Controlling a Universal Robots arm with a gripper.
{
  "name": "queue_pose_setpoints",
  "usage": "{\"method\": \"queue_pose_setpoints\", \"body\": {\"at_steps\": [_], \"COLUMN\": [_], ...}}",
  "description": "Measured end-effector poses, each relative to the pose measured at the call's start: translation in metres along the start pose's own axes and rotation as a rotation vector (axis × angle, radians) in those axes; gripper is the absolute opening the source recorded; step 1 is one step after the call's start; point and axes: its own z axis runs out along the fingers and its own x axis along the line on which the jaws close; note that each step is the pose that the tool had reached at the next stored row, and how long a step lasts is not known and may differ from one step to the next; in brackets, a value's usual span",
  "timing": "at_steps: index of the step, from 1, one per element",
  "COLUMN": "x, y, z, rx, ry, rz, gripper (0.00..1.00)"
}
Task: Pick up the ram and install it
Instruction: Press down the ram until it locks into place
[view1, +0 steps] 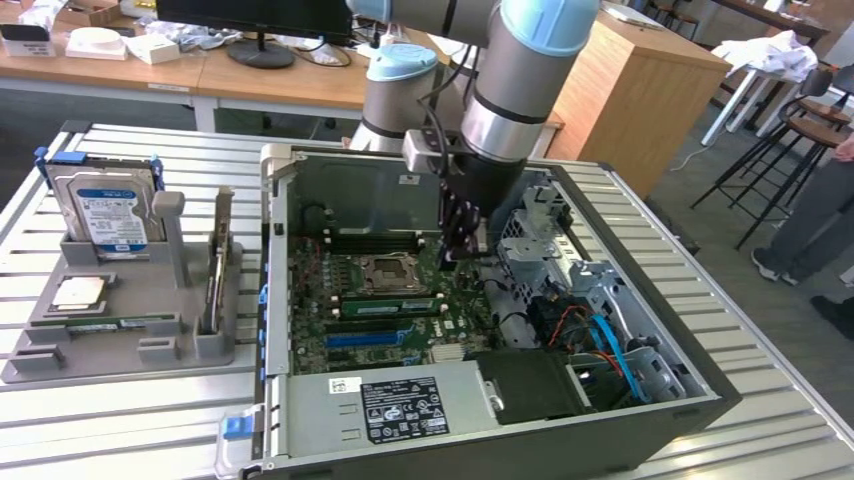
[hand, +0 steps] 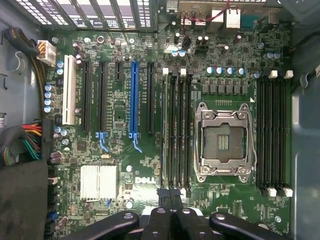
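The pincer (view1: 461, 250) was seen lowered into the open computer case (view1: 694, 400) on the slatted desk (view1: 134, 430), its fingers clenched together with nothing grasped between them. In the wrist view the closed fingertips (hand: 170, 197) were placed over one end of the bank of memory slots (hand: 177, 130) just beside the empty processor socket (hand: 223, 142). The ram (view1: 387, 304) was found standing on edge in one of these slots on the motherboard (view1: 400, 335), alongside the socket and near the pincer; whether it was touched by the fingertips could not be told. On the exterior view's left, right beside the case, a grey tray (view1: 120, 350) was shown carrying an upright hard drive (view1: 114, 210), a square silver processor chip (view1: 80, 292) and an upright card (view1: 218, 265).
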Motion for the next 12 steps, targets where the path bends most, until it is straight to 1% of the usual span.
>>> {"method": "queue_pose_setpoints", "body": {"at_steps": [12], "x": [0.0001], "y": [-0.0004], "z": [0.0100], "rx": [0.0000], "ry": [-0.0001], "rz": [0.000], "gripper": [0.10]}}
